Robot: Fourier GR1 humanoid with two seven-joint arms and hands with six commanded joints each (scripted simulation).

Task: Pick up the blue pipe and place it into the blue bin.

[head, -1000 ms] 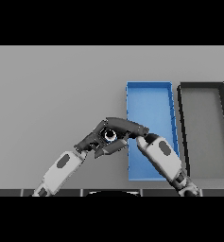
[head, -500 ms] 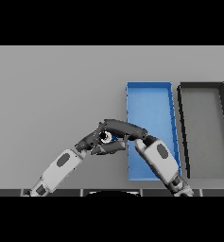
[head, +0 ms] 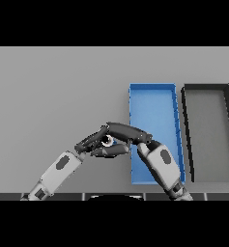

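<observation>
**Pipe may slip short of the bin**

Low centre, the right hand (head: pixel 128 133) and left hand (head: pixel 94 143) both curl around the pipe (head: pixel 109 141), just left of the bin (head: pixel 152 88). Two-handed release risks dropping it on the tabletop (head: pixel 53 96).

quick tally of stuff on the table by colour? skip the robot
Blue: 2, the bin and the pipe, mostly hidden between the robot hands
Black: 1, the bin on the right
Total: 3
</observation>
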